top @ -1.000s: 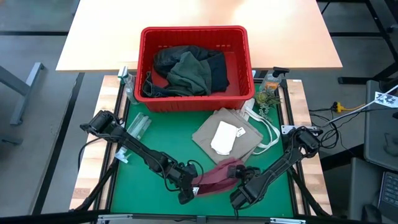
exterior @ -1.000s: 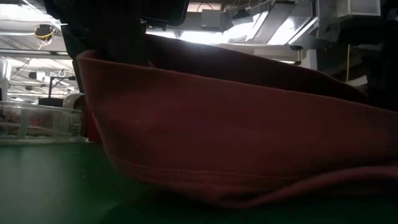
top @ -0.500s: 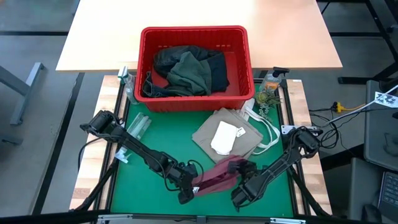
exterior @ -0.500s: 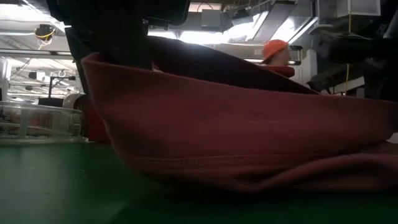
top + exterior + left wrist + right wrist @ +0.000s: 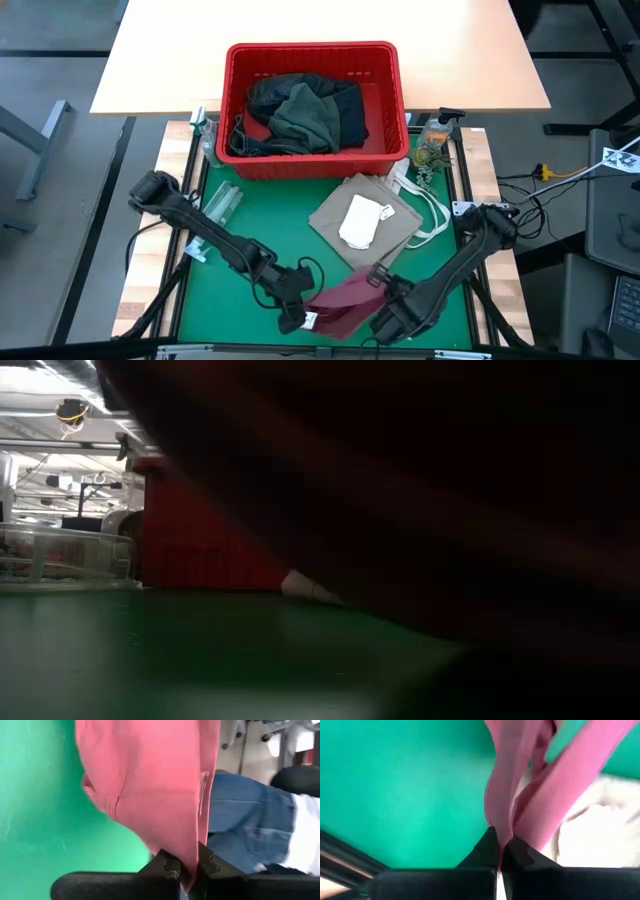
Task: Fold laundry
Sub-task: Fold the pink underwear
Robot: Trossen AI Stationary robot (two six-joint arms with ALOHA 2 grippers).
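Observation:
The maroon piece [image 5: 345, 303] of the laundry hangs between my two grippers over the near part of the green mat [image 5: 250, 235]. My left gripper [image 5: 303, 320] is shut on its left end, and my right gripper [image 5: 380, 292] on its right end. In the low view the maroon piece [image 5: 420, 510] fills most of the picture as a dark mass. A tan tote bag [image 5: 362, 218] lies flat on the mat behind it. Olive-green and black garments [image 5: 305, 112] lie heaped in the red basket [image 5: 385, 100]. My left gripper pinches an edge of the maroon piece [image 5: 191, 851] between its two fingers, slanting down from the table's left. The cloth runs away from the fingers, raised over the mat. My right gripper pinches a bunched fold of the maroon piece [image 5: 501, 832] between its two fingers from above, pointing down. Several layers hang below it.
The red basket stands at the far edge of the mat. A clear plastic bottle [image 5: 222, 203] lies at the left, and a spray bottle [image 5: 434, 135] stands at the far right. White straps [image 5: 432, 215] trail from the tan tote bag toward the right edge.
My right gripper has shut on the maroon piece's right end, turned to point down, and risen. My left gripper has risen too. The maroon piece, which lay sagging on the mat, has been lifted and now hangs between both grippers, closer to the near edge.

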